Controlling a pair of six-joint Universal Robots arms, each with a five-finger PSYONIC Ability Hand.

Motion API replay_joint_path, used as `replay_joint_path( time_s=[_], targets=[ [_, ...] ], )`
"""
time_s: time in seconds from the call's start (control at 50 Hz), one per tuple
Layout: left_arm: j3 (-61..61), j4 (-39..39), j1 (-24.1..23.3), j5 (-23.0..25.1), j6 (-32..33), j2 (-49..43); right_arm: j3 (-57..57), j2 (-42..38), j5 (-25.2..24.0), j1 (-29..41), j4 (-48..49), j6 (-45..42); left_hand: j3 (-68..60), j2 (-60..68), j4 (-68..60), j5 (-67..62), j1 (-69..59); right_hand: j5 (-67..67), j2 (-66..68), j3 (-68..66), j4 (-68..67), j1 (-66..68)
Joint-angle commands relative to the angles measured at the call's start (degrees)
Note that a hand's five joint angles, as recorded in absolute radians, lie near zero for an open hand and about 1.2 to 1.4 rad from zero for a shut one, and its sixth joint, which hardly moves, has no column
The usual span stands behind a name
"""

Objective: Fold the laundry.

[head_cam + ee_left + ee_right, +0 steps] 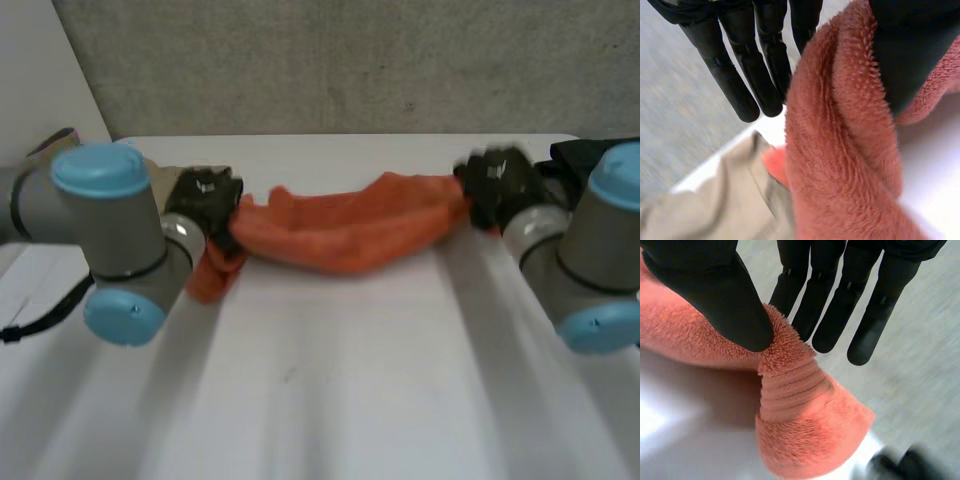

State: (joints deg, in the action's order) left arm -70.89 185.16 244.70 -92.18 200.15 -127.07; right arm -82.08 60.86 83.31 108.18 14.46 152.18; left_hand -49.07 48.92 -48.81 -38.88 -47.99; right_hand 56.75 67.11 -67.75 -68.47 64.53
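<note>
Orange towel (350,228) is strung between both hands over the far part of the white tabletop (330,400). It is bunched lengthwise with the middle sagging; can't tell if the sag touches the tabletop.

Left hand (205,195) grasps the towel's left end. In the left wrist view the thumb (910,55) presses one side of a thick fold and the nearest finger sits on the other, with the cloth pinched between. The loose end of the towel hangs down past that hand, next to the left arm (110,235).

Right hand (500,185) grasps the right end the same way. In the right wrist view the thumb pinches the towel against the nearest finger, and the other fingers are straight and free beside it. A towel corner with a ribbed band drops below the pinch.

Tan cloth (725,200) lies on the tabletop just beside the left-hand end of the towel, touching it in the left wrist view. Dark thing (590,152) sits at the far right tabletop edge behind the right arm (590,260), too unclear to name. Grey wall (350,60) stands behind the tabletop.
</note>
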Motion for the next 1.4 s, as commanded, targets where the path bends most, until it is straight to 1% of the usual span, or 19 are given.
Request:
replay_joint_path(
  time_s=[0.02, 0.06, 0.1, 0.22, 0.32, 0.46, 0.54, 0.58, 0.72, 0.8, 0.92, 0.98, 1.0, 1.02, 1.08, 1.22, 1.3, 1.32, 1.4],
  targets=[
    [-3.20, -6.11, -0.01, 0.86, 1.21, 1.73, -2.64, -1.54, -0.69, -1.66, -7.94, -4.26, 25.96, -25.81, 25.70, 25.77, 24.88, 4.73, 4.38, -3.74, -3.02, 6.95],
    [-3.20, -8.31, -0.02, 1.65, 1.30, 2.79, -2.47, -1.19, -1.21, -1.92, -8.57, -4.00, 35.79, -35.64, 35.53, 35.60, 34.71, -11.91, -12.27, 12.91, 13.63, -9.70],
    [-3.12, -11.29, 0.25, 3.31, 1.21, 4.63, -2.12, -0.05, -2.18, -2.10, -9.36, -2.95, 39.07, -38.92, 38.81, 38.88, 37.99, -30.57, -30.92, 31.56, 32.28, -28.35],
    [-2.33, -15.35, 2.97, 6.04, 0.60, 9.73, -1.06, 5.58, -4.47, -3.06, -12.08, 0.57, 39.07, -38.92, 38.81, 38.88, 37.99, -37.90, -38.26, 38.90, 39.62, -35.69],
    [0.39, -18.25, 8.67, 7.45, -0.54, 11.85, 2.97, 9.27, -6.13, -5.69, -18.30, 4.34, 39.07, -38.92, 38.81, 38.88, 37.99, -38.58, -38.94, 39.58, 40.30, -36.36],
    [6.89, -23.87, 13.86, 11.48, -0.46, 8.52, 13.59, 3.76, -7.72, -8.69, -29.02, 5.23, 39.07, -38.92, 38.81, 38.88, 37.99, -38.75, -39.11, 39.75, 40.47, -36.53],
    [11.28, -28.34, 15.10, 14.21, -0.20, 4.48, 21.95, -1.87, -8.16, -9.92, -36.07, 4.26, 39.07, -38.92, 38.81, 38.88, 37.99, -37.57, -37.93, 38.57, 39.29, -35.36],
    [14.01, -31.16, 15.63, 15.44, -0.11, 1.93, 27.12, -6.16, -8.25, -10.62, -40.01, 3.83, 35.19, -35.04, 34.93, 35.00, 34.11, -36.91, -37.26, 37.90, 38.62, -34.69],
    [18.94, -37.85, 15.81, 17.82, -0.02, -4.05, 41.28, -18.91, -8.95, -12.12, -50.91, 3.65, 31.29, -31.14, 31.03, 31.10, 30.21, -32.19, -32.55, 33.19, 33.90, -29.97],
    [19.82, -38.12, 15.19, 18.79, 0.15, -6.43, 45.68, -23.67, -10.61, -12.47, -56.19, 3.30, 32.63, -32.48, 32.37, 32.44, 31.55, -32.19, -32.55, 33.19, 33.90, -29.97],
    [19.74, -38.21, 13.96, 18.53, 2.00, -8.72, 46.23, -26.41, -12.55, -12.64, -58.23, 3.56, 31.63, -31.48, 31.37, 31.44, 30.55, -32.69, -33.05, 33.69, 34.41, -30.48],
    [19.39, -37.94, 13.17, 18.26, 3.58, -9.51, 44.47, -26.50, -12.73, -12.64, -57.70, 3.73, 22.92, -22.77, 22.66, 22.73, 21.84, -32.20, -32.55, 33.19, 33.91, -29.98],
    [19.30, -37.94, 13.08, 18.09, 3.84, -9.60, 43.51, -26.41, -12.73, -12.73, -56.92, 3.82, 17.38, -17.24, 17.13, 17.19, 16.31, -26.69, -27.05, 27.69, 28.41, -24.48],
    [19.21, -38.03, 12.91, 17.91, 4.37, -9.60, 43.15, -26.23, -12.73, -12.82, -56.21, 3.82, 1.17, -1.03, 0.92, 0.98, 0.10, -19.31, -19.67, 20.31, 21.03, -17.09],
    [19.12, -37.94, 12.90, 17.39, 4.55, -8.81, 41.14, -24.14, -12.55, -13.34, -53.15, 4.35, -28.30, 28.45, -28.56, -28.49, -29.38, 13.14, 12.79, -12.15, -11.43, 15.36],
    [15.26, -39.70, 13.26, 15.89, 4.90, -0.74, 31.47, -12.89, -12.64, -15.37, -47.60, 2.69, -30.93, 31.08, -31.19, -31.12, -32.01, 13.25, 12.89, -12.25, -11.53, 15.47],
    [10.69, -42.33, 13.34, 17.03, 8.23, 5.77, 23.04, -3.40, -12.91, -16.60, -46.54, -5.30, -30.93, 31.08, -31.19, -31.12, -32.01, 13.25, 12.89, -12.25, -11.53, 15.47],
    [9.29, -44.08, 13.34, 17.64, 11.20, 8.39, 19.63, 0.62, -12.99, -16.95, -47.15, -10.54, -30.93, 31.08, -31.19, -31.12, -32.01, 13.25, 12.89, -12.25, -11.53, 15.47],
    [7.61, -47.43, 13.87, 17.91, 17.46, 15.08, 13.97, 10.75, -12.82, -18.09, -45.49, -19.81, -30.93, 31.08, -31.19, -31.12, -32.01, 13.25, 12.89, -12.25, -11.53, 15.47]
  ],
)
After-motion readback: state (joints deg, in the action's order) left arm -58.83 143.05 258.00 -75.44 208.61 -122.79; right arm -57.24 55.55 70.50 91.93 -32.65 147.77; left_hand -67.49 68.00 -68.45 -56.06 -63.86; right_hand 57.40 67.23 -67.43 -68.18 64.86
